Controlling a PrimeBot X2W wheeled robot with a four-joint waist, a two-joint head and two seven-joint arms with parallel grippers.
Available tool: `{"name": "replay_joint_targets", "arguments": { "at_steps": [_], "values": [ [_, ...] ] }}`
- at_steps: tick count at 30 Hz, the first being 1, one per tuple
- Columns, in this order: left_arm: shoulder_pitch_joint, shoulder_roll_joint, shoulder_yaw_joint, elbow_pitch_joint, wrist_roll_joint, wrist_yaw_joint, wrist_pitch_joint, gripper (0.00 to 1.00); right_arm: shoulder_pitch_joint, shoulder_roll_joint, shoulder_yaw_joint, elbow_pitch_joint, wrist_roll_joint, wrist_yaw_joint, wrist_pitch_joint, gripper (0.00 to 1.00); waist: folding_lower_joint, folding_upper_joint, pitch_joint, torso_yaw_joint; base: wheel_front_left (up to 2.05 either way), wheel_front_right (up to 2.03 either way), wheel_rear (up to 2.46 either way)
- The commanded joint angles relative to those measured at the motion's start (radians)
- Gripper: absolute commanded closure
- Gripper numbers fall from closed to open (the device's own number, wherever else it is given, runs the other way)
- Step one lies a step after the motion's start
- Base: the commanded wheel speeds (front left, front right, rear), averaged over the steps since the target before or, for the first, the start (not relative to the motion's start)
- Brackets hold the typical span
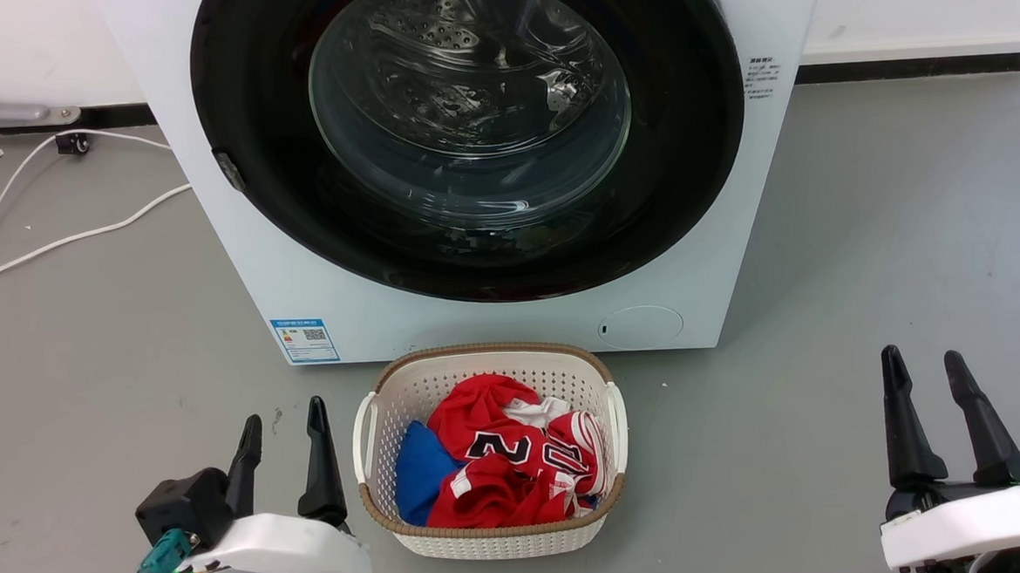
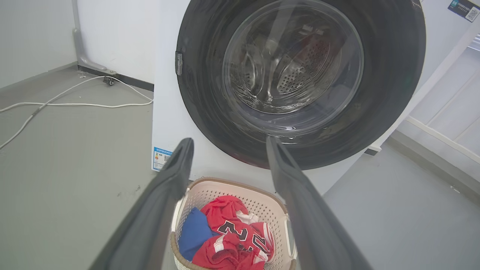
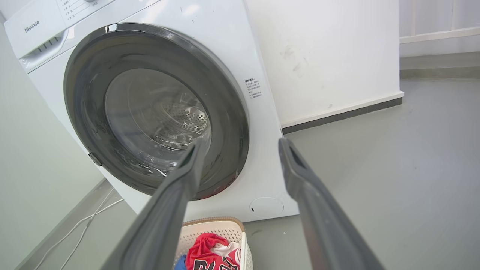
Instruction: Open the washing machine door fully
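Head view: washing machine door [image 1: 470, 123] looks shut on the white machine [image 1: 363, 320], well ahead of both grippers | left gripper [image 1: 284, 414] low at the left, fingers pointing up, spread apart, holding nothing | right gripper [image 1: 922, 354] low at the right, fingers apart, holding nothing | white basket [image 1: 487, 354] between them holds red and blue clothes [image 1: 502, 462]

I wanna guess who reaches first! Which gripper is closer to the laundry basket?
Left. The left gripper sits just beside the laundry basket; the right gripper stands far to its right.
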Motion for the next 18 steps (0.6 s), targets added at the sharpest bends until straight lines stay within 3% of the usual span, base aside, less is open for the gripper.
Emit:
{"name": "replay_joint_targets", "arguments": {
  "at_steps": [1,18],
  "values": [
    [0.006,0.007,-0.004,-0.015,0.027,0.008,-0.008,0.00,0.006,-0.001,0.000,-0.017,-0.029,0.002,-0.010,0.00,-0.0001,0.0000,0.000,0.000,0.00,0.00,0.00],
    [0.022,0.019,-0.045,-0.025,0.179,0.022,-0.050,0.00,0.035,0.000,-0.002,-0.037,-0.175,0.002,-0.052,0.00,-0.0001,0.0000,0.000,0.005,0.00,0.00,0.00]
  ]
}}
